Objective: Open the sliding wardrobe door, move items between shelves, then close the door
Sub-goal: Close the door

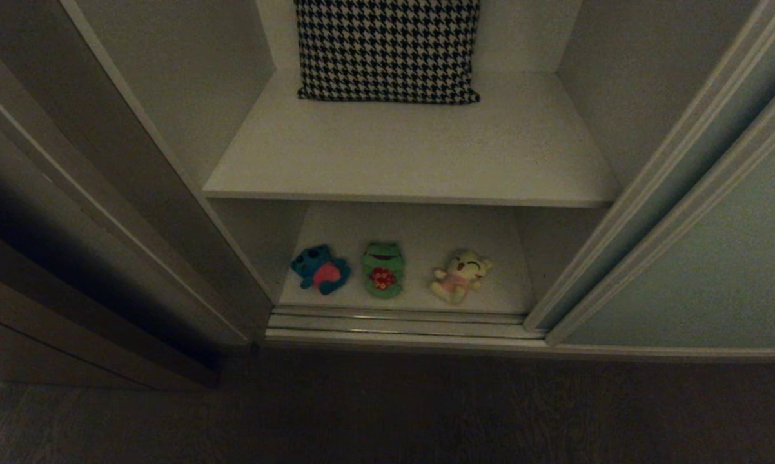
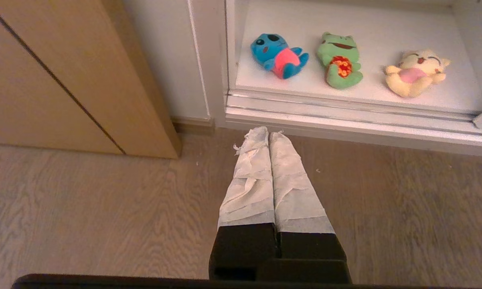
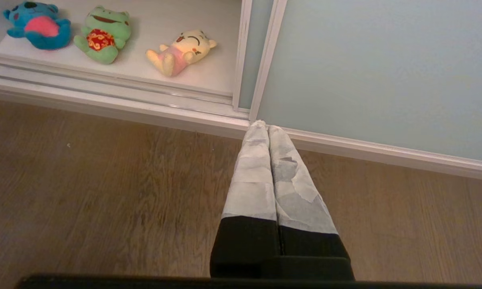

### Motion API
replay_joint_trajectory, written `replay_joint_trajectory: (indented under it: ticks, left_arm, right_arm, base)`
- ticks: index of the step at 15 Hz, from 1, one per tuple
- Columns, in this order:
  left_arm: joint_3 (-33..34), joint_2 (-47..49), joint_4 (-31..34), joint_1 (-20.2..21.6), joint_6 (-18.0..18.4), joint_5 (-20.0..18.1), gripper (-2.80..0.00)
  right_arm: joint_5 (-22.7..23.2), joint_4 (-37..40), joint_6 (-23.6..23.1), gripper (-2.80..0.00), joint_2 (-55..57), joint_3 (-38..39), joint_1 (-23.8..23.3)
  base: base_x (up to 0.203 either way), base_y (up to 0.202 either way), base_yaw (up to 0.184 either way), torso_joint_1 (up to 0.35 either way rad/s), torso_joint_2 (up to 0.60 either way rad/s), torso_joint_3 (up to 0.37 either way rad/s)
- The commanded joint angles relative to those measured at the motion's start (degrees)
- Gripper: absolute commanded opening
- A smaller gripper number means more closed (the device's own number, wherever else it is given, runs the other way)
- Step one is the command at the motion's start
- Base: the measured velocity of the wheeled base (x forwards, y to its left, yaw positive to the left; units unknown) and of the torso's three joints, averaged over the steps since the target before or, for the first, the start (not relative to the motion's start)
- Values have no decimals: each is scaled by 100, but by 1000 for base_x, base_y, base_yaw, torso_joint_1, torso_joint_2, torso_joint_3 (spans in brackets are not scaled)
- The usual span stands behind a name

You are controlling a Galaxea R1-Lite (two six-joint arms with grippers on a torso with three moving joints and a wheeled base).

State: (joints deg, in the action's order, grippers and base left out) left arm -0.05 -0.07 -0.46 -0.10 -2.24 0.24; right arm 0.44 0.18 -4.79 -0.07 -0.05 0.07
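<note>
The pale grey-green sliding wardrobe door [image 1: 716,258] [image 3: 377,68] stands slid to the right, leaving the wardrobe open. On the lower white shelf [image 1: 413,225] lie three plush toys in a row: a blue one [image 1: 321,268] [image 2: 279,55] [image 3: 38,25], a green frog [image 1: 382,269] [image 2: 339,59] [image 3: 102,34] and a yellow one [image 1: 461,275] [image 2: 415,72] [image 3: 181,51]. The upper shelf [image 1: 420,154] holds only a cushion at the back. My left gripper [image 2: 269,134] hangs shut and empty above the floor in front of the rails. My right gripper [image 3: 264,126] is shut and empty too, near the door's bottom corner.
A black-and-white houndstooth cushion [image 1: 387,48] stands at the back of the upper shelf. Silver floor rails [image 1: 400,322] run along the wardrobe's threshold. A brown wooden frame [image 1: 71,212] [image 2: 64,80] stands to the left. Wood-grain floor [image 1: 387,412] lies in front.
</note>
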Motion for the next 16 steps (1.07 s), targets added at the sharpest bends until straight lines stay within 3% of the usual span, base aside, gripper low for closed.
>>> replay_joint_trajectory:
  ticks: [1,16]
  left_arm:
    - [-4,7,-2,1,-4,2,-280]
    - [-4,7,2,1,-4,2,-280]
  right_arm:
    - [0,-1,-4,-280,-1,2,1]
    - [9,-9,120,-280,-1,5,1]
  base:
    - [0,0,0,0,0,0]
    - [0,0,0,0,0,0]
